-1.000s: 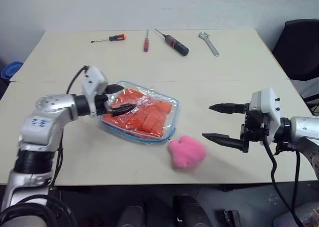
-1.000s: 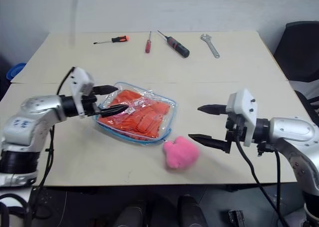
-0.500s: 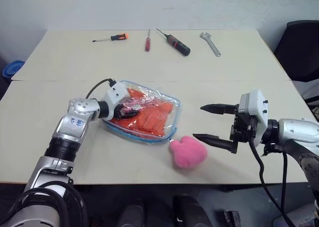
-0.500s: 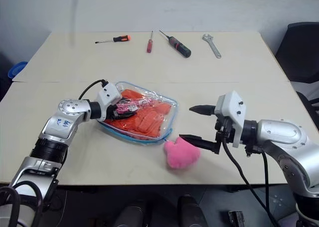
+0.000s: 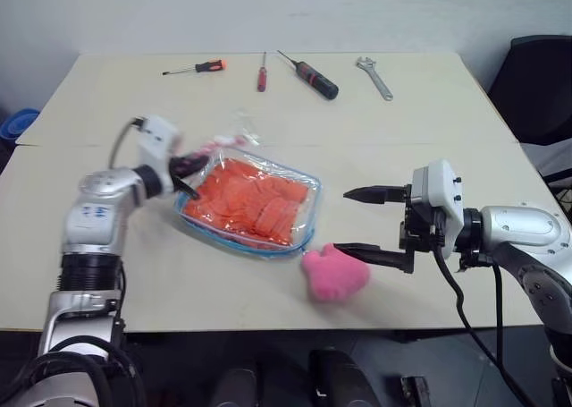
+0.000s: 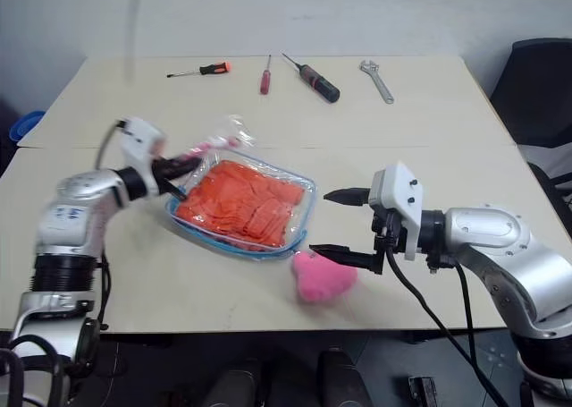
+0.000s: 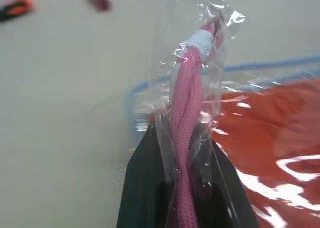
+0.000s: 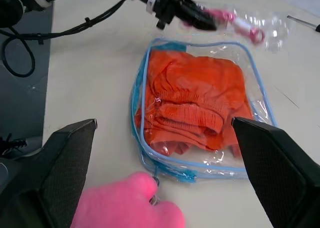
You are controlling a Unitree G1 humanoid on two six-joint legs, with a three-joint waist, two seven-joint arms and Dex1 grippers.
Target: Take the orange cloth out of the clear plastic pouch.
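The orange cloth (image 5: 255,201) lies folded inside the clear plastic pouch (image 5: 259,249), which rests flat at mid-table with its blue trim showing. My left gripper (image 5: 192,167) is at the pouch's left end, shut on a pink cord (image 7: 185,102) wrapped in its own clear film. Cord and film are lifted off the table, away from the pouch body. The right wrist view shows the same cloth (image 8: 195,97) and the lifted cord. To the right of the pouch, my right gripper (image 5: 343,220) hangs open and holds nothing, its lower finger just above the pink plush (image 5: 334,273).
Three screwdrivers (image 5: 195,68), (image 5: 262,72), (image 5: 308,75) and a wrench (image 5: 374,76) lie along the table's far side. A black chair (image 5: 536,85) stands at the right, and a blue object (image 5: 16,122) sits beyond the left edge.
My left gripper has closed on the pink cord and clear film, then pulled back to the left, lifting them. The right gripper has drifted slightly left, still open.
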